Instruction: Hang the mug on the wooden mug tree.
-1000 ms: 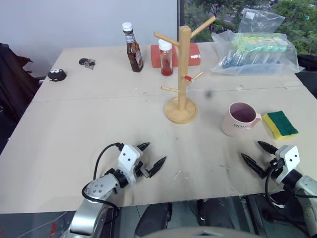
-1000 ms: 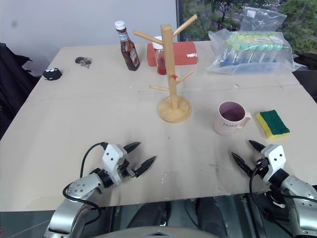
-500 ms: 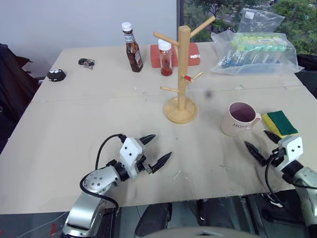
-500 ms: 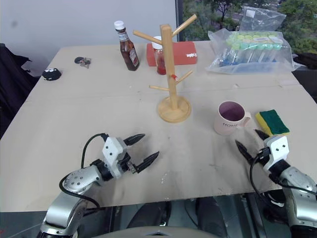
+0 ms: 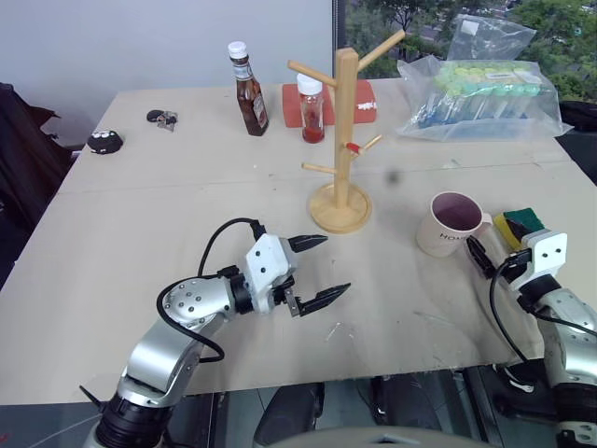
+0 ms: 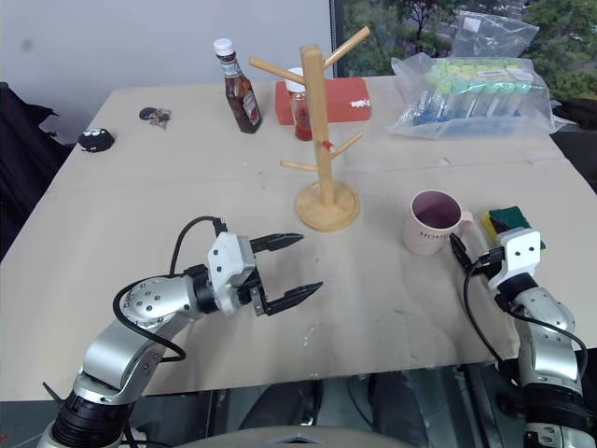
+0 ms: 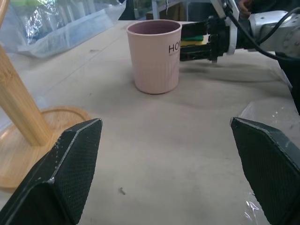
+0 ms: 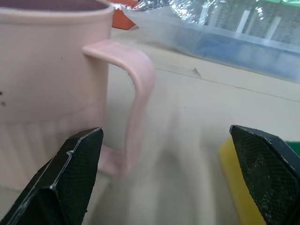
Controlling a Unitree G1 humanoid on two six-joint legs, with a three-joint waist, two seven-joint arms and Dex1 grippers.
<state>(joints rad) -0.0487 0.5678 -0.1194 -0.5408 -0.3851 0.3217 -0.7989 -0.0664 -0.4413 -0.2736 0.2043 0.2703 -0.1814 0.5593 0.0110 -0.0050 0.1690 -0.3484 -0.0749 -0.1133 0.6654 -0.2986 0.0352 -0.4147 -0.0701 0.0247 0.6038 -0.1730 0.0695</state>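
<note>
While spread wide, right claw [image 6: 474, 248] faces mug [image 6: 431, 222] handle.

Looks like a lab/test room: plain board table [image 5: 140, 233], bagged sample tubes [image 5: 480, 93], window w/ trees.

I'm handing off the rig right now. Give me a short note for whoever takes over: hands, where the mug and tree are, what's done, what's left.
Left hand: open, holding nothing, above the table in front of the tree.
Right hand: open, holding nothing, at the handle side of the pale pink ceramic mug, not yet gripping it.
The mug stands upright on the table, beside a yellow-and-green sponge.
Light wooden mug tree: upright mid-table, all pegs bare.
Done: right hand brought up to the mug.
Left: grip the mug, lift it, hook its handle on a peg.
</note>
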